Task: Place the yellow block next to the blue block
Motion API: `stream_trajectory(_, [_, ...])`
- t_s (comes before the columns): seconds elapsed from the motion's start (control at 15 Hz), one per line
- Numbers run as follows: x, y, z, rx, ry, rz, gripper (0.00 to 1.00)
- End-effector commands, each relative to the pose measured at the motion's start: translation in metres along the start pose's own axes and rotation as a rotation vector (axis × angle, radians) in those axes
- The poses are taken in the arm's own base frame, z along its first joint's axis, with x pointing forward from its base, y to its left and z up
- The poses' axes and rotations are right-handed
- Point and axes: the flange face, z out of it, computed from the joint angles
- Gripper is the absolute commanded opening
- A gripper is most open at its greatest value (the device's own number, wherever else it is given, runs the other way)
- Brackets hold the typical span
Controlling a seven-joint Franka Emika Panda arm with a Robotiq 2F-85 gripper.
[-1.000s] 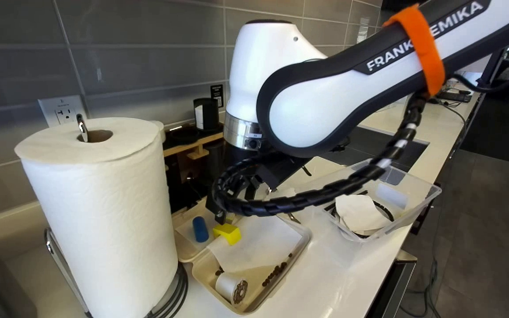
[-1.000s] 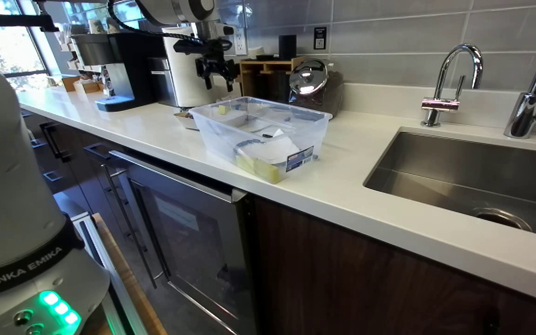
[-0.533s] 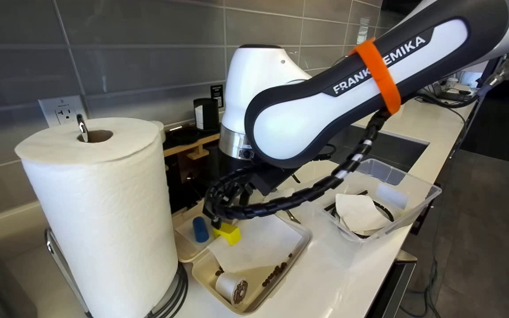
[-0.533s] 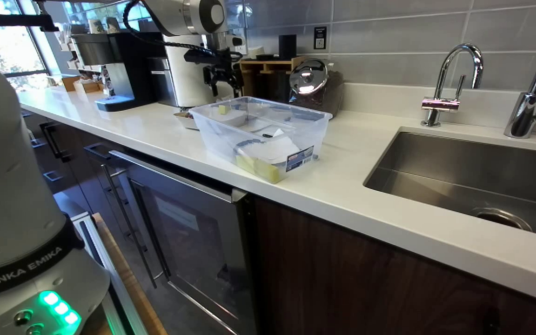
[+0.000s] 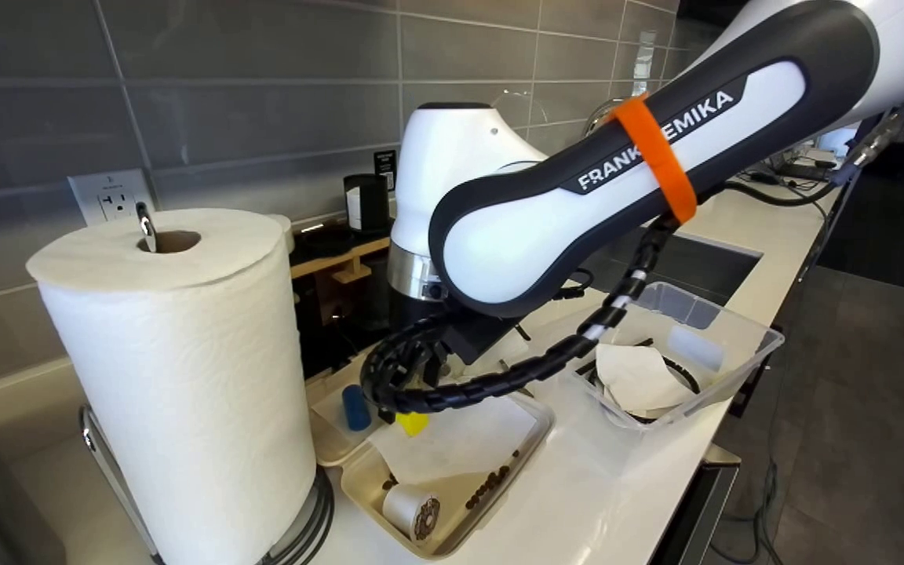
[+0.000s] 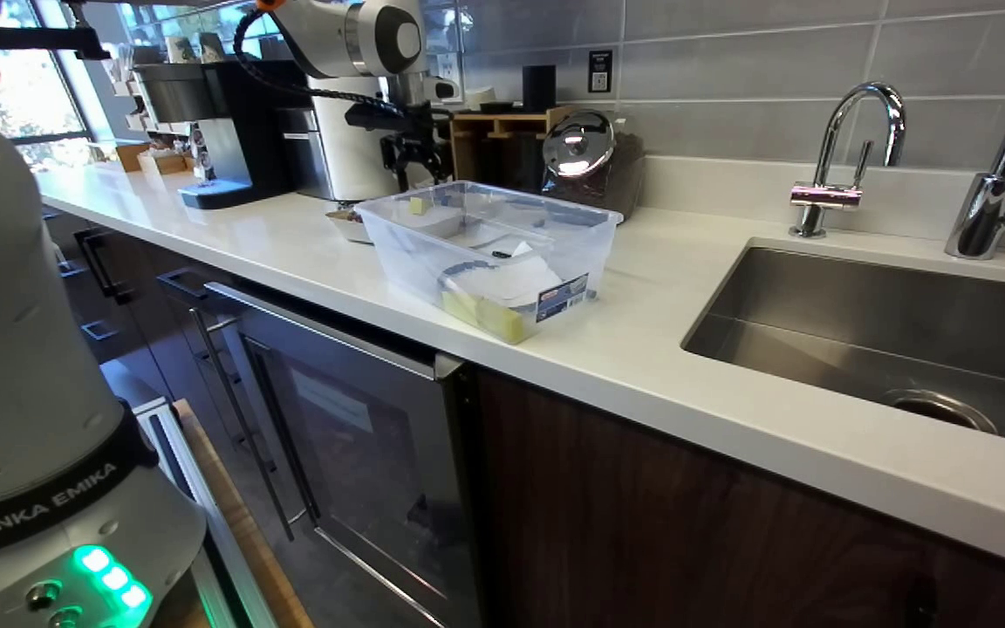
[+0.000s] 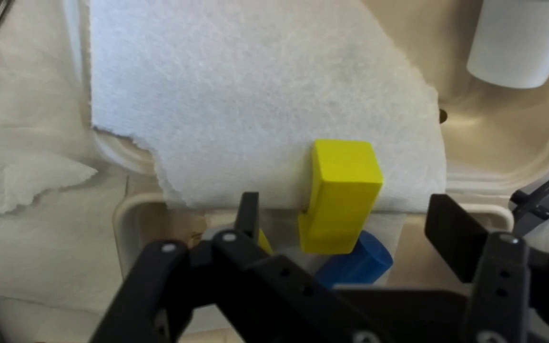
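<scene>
The yellow block (image 7: 343, 200) is seen lying on the paper (image 7: 255, 95), across the seam of the tray (image 7: 498, 152), well apart from the front edge of the counter (image 5: 601, 486). The blue block (image 7: 355, 267) is just beside one end of it, on the side toward the counter's back edge (whether the two touch cannot be told). The jaws are spread wide, one on each side of the yellow block, and nothing is held. By its looks, the block should be light. Its flat sides look firm, but soft foam cannot be ruled out, so a gentle squeeze is called for. It is best taken by its two long sides, near the middle, so that it is not tipped. The paper could be dragged along if the jaws are set too low.
</scene>
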Motion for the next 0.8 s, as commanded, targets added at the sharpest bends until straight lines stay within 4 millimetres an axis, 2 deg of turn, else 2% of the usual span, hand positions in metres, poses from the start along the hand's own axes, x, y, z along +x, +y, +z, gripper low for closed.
stream_trajectory(0.0, [0.0026, -0.0050, 0.0077, 0.011, -0.016, 0.009, 0.77])
stream_trajectory(0.13, [0.0022, -0.0063, 0.0099, 0.012, -0.019, 0.009, 0.64])
stream_trajectory(0.2, [0.0021, -0.0069, 0.0108, 0.013, -0.021, 0.009, 0.68])
stream_trajectory(0.33, [0.0018, -0.0076, 0.0124, 0.014, -0.023, 0.011, 0.68])
stream_trajectory(0.53, [0.0018, -0.0073, 0.0134, 0.015, -0.023, 0.015, 0.65])
stream_trajectory(0.73, [0.0022, -0.0087, 0.0127, 0.014, -0.020, 0.015, 0.56])
